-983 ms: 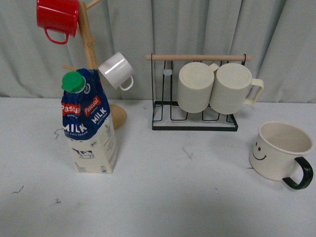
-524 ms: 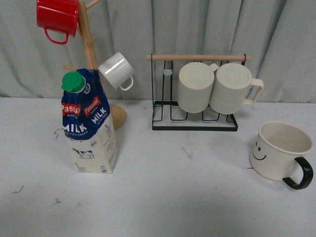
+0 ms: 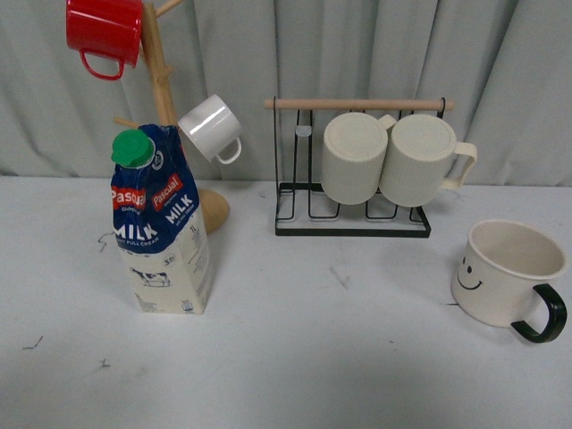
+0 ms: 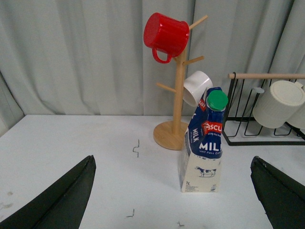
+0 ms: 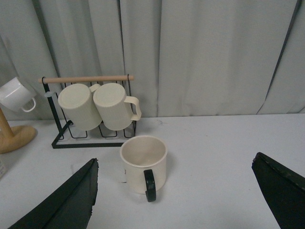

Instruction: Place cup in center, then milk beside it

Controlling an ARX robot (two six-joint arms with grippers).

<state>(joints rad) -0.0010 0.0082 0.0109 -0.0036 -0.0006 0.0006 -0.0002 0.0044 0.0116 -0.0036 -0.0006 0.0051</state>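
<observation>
My left gripper (image 4: 172,161) and right gripper (image 5: 175,160) both gape wide, empty; in the front view the milk (image 3: 161,223) stands left, the cup (image 3: 509,273) lower right.

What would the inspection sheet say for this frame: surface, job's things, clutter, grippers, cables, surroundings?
Surface: white table, a few small dark marks.
Job's things: cup upright at the right; milk upright at the left; well apart, neither in the centre.
Clutter: mug tree bearing a red mug and a small white mug; wire rack holding two ribbed mugs.
Grippers: left gripper and right gripper open, holding nothing.
Cables: nothing seen.
Surroundings: grey curtain behind.
</observation>
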